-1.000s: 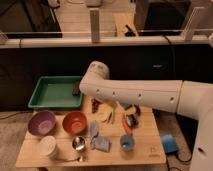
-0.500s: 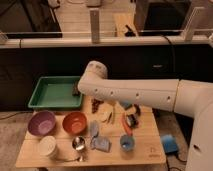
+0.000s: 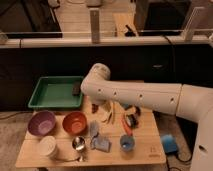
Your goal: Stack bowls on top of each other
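Wooden table (image 3: pixel 150 156) bears purple bowl (image 3: pixel 41 123) beside orange-red bowl (image 3: pixel 75 122), jaws behind them.

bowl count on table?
3: round purple bowl leftmost; round orange-red bowl beside it; small white bowl in front of purple. Gripper by green tray's right edge. Arm may hide more.

My arm's shell (image 3: pixel 142 97) is smooth, matt white plastic. My gripper (image 3: pixel 98 106) hangs beneath it, over the pale, matt wooden table (image 3: pixel 145 150) beside the glossy green plastic tray (image 3: pixel 54 105). The purple bowl (image 3: pixel 41 123), orange-red bowl (image 3: pixel 75 122) and white bowl (image 3: pixel 48 147) look like smooth plastic; the small cup (image 3: pixel 78 143) is shiny metal.
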Robot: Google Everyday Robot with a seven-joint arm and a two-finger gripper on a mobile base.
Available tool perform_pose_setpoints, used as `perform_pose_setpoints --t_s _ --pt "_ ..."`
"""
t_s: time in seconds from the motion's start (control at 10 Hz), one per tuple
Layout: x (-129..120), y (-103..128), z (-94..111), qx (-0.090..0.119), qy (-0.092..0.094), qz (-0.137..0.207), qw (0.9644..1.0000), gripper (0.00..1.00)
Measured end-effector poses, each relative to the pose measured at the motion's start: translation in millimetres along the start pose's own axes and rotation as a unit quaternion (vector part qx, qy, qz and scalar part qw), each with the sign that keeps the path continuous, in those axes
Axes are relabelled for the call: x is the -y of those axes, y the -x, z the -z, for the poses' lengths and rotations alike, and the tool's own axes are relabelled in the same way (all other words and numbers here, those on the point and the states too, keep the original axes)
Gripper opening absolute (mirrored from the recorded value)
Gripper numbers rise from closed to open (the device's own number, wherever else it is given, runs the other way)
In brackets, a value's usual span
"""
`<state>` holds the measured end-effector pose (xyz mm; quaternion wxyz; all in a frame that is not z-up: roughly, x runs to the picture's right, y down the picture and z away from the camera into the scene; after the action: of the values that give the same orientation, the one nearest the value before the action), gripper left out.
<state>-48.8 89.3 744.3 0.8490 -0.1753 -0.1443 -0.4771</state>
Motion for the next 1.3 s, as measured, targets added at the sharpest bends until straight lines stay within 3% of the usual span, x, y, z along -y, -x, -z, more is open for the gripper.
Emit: perform_pose_setpoints --t_s 0.2,0.4,0.6,0.8,1.1,1.3 --pt "-7.3 41.2 -8.1 0.046 -0.018 0.021 0.9986 0.80" --pt "-7.8 81.7 -15.1 0.090 -0.046 0.062 0.9930 0.80" --pt "1.1 98.6 -18.2 0.113 -0.066 0.098 0.9866 0.80" --pt "21.0 96.0 -19.2 0.110 -0.074 0.123 0.9834 0.80" --pt "42.2 63.1 -30.3 0.080 -0.086 0.145 0.9825 0.80" --pt "42.0 55.3 -45.4 0.084 -0.097 0.154 0.9797 0.80"
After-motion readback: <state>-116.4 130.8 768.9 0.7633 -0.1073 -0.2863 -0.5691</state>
